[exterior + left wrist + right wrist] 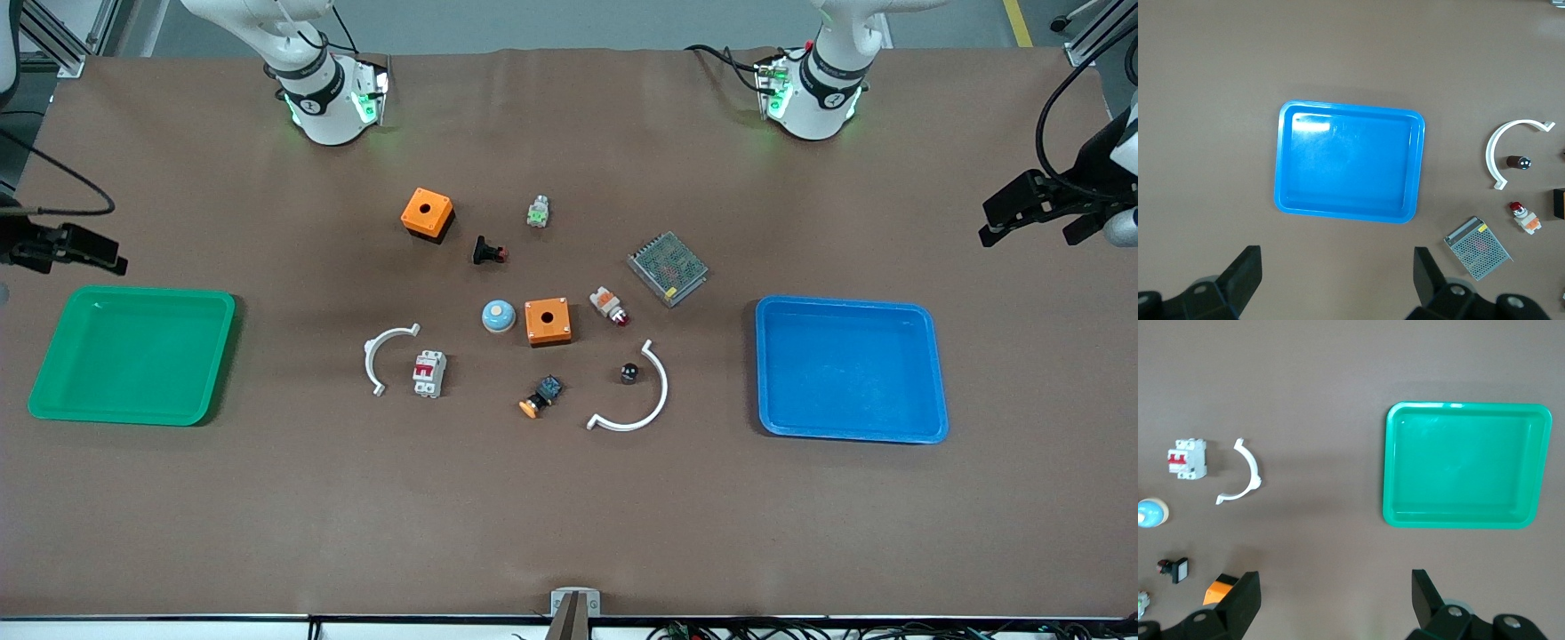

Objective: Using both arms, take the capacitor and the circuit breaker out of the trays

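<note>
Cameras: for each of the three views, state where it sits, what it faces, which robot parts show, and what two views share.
Front view: high across the table, facing both arm bases; shows green tray, blue tray, breaker, capacitor.
Left wrist view: on the left arm, looking down over the blue tray; open left pincer at the edge.
Right wrist view: on the right arm, looking down over the green tray; open right pincer.
Shared: capacitor in front and left wrist views; breaker in front and right wrist views.
</note>
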`<move>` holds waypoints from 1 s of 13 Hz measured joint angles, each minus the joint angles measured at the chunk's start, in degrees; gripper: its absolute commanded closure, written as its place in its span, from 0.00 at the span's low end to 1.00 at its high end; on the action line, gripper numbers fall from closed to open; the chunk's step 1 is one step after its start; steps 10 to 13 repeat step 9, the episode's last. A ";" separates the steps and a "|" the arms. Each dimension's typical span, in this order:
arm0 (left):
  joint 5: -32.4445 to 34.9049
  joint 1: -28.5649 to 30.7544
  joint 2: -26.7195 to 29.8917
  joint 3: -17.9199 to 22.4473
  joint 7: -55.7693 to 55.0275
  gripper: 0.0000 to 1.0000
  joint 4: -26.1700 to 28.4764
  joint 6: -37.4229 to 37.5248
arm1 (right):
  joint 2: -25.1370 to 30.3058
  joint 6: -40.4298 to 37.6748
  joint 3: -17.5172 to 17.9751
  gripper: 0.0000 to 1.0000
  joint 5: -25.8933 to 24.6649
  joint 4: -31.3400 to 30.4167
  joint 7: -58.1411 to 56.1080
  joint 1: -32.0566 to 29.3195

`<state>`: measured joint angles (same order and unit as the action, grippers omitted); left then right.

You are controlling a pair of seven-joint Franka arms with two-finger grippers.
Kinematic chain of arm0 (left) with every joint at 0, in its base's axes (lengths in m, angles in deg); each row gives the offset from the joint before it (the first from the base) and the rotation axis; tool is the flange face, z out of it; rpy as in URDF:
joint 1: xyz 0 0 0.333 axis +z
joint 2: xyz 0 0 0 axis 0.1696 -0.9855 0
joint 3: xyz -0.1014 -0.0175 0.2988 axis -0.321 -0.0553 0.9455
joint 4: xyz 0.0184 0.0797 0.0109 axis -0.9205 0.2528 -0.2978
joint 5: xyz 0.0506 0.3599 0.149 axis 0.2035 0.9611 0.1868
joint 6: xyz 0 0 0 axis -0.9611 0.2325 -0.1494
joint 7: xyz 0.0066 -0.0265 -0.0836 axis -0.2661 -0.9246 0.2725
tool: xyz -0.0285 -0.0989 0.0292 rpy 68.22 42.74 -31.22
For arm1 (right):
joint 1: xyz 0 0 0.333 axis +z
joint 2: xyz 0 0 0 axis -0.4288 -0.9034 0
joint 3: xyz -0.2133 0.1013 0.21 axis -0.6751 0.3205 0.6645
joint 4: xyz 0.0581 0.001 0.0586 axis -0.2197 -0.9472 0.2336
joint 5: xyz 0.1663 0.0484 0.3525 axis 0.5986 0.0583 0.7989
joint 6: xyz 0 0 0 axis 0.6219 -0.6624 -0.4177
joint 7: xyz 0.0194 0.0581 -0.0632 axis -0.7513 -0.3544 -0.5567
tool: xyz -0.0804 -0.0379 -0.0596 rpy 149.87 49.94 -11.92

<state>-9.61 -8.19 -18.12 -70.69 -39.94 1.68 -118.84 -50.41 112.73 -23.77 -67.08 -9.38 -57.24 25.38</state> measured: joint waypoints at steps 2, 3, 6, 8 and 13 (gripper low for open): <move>0.00 0.00 -0.04 -0.01 0.00 0.00 -0.04 0.03 | 4.03 0.69 0.21 0.00 0.00 -3.57 0.00 0.14; 0.00 0.00 -0.05 -0.01 0.00 0.00 -0.04 0.03 | 5.70 1.05 0.21 0.00 0.00 -5.09 0.00 0.14; 0.00 0.00 -0.05 -0.01 0.00 0.00 -0.05 0.06 | 7.98 1.68 0.21 0.00 0.00 -7.01 0.00 0.14; 0.00 0.00 -0.05 -0.01 0.00 0.00 -0.05 0.07 | 8.42 1.94 0.08 0.00 0.00 -7.16 0.00 0.10; 0.00 0.00 -0.05 -0.01 0.00 0.00 -0.05 0.07 | 8.75 2.01 -0.02 0.00 0.00 -7.16 -0.01 0.08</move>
